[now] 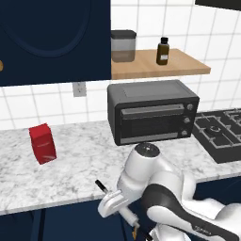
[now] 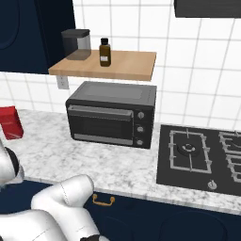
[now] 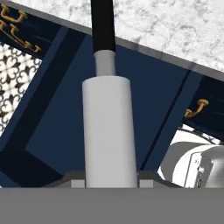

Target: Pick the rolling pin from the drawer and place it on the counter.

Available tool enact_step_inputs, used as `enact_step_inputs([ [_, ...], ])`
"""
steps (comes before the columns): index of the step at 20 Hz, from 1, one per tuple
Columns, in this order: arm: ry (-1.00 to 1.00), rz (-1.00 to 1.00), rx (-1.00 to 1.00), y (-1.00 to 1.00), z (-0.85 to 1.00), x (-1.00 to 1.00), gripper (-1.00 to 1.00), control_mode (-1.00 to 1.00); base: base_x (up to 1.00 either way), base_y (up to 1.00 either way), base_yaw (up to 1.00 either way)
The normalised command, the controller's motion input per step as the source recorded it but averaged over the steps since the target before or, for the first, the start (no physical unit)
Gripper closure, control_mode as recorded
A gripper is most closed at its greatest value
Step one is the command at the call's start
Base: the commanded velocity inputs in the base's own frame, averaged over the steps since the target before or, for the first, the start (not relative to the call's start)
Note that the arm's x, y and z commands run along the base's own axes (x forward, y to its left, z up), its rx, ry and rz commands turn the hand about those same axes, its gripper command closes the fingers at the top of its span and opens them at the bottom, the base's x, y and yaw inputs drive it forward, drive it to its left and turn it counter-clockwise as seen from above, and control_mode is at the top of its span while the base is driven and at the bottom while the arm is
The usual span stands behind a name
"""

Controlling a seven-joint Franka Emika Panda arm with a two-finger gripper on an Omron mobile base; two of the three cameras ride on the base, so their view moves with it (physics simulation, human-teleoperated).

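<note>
My gripper is shut on the rolling pin, a pale white cylinder. Its black handle points away from the hand toward the marbled counter. In the left base view the gripper hangs just in front of the counter's front edge, left of the toaster oven. The pin's black handle sticks up and to the left over that edge. Navy cabinet fronts with gold handles lie behind the pin in the hand view. I cannot tell which of them is the drawer.
A black toaster oven stands at the back of the counter and a red box to its left. A gas hob lies to the right. The wooden shelf above holds a jar and a brown bottle.
</note>
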Motion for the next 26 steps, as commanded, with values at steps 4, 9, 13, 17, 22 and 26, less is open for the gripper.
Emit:
enact_step_inputs([
  [4,0.04,-0.09,0.01,-0.28,0.64,1.00,1.00,-1.00,0.00,0.00,0.00],
  [9,0.05,-0.12,0.00,0.00,0.35,1.00,1.00,-1.00,0.00,0.00,0.00],
  [13,0.02,-0.12,-0.04,0.04,0.02,1.00,1.00,-1.00,0.00,0.00,0.00],
  [17,0.15,-0.13,-0.11,0.03,0.00,1.00,1.00,-1.00,0.00,0.00,0.00],
  [22,0.12,-0.12,-0.05,0.04,-0.27,0.96,1.00,-1.00,0.00,0.00,0.00],
  [26,0.02,-0.01,-0.04,0.01,-0.71,0.41,1.00,-1.00,0.00,0.00,0.00],
])
